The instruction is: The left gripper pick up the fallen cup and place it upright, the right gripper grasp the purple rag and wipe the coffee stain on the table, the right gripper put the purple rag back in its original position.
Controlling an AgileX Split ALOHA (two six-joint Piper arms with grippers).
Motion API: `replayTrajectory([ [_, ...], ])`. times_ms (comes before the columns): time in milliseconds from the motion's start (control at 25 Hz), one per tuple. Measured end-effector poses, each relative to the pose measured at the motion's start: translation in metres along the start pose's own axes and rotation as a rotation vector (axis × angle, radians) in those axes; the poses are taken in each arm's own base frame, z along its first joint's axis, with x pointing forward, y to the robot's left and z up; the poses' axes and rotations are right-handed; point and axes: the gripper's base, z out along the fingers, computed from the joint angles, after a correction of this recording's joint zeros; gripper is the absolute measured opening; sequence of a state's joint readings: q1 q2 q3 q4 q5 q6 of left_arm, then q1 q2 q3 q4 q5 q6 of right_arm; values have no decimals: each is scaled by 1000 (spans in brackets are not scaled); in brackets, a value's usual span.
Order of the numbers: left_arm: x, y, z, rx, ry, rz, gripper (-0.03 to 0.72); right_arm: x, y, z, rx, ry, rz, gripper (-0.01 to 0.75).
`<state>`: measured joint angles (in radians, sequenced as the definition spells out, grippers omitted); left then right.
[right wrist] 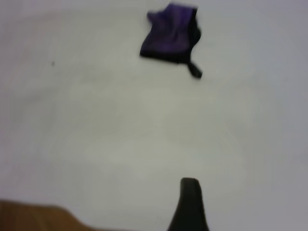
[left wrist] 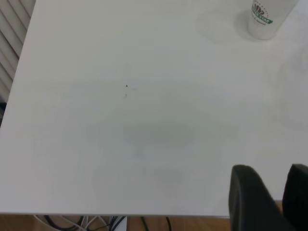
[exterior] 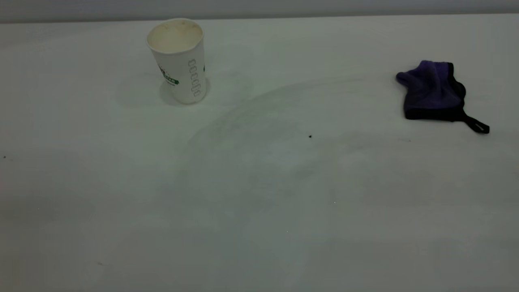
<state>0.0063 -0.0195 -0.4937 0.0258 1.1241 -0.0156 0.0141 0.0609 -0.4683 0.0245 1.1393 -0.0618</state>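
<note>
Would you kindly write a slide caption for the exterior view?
Cup upright at far left, purple rag crumpled at right, smeared white table between; no claw in view.

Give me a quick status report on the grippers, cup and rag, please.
Left gripper and right gripper both back off the work, empty. Paper cup upright; purple rag lying loose on table. No brown stain visible, only a black speck.

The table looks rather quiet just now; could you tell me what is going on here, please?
Nothing is being handled. The paper cup stands upright at the far left of the white table, and the purple rag lies crumpled at the far right, held by no gripper. No brown coffee stain shows, only faint smears and a tiny black speck. Both grippers are back near the table's edge: the left gripper open, and just one finger of the right in view.
</note>
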Motion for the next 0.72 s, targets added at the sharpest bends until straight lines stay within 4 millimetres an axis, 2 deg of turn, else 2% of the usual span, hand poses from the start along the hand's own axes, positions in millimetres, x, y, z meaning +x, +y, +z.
replayTrajectory([
  [200,0,0,0,0,0,0,240,6,1,-8,6,-72,3,663],
  [440,0,0,0,0,0,0,240,7,1,-9,6,-76,3,637],
  [720,0,0,0,0,0,0,240,7,1,-9,3,-76,6,532],
])
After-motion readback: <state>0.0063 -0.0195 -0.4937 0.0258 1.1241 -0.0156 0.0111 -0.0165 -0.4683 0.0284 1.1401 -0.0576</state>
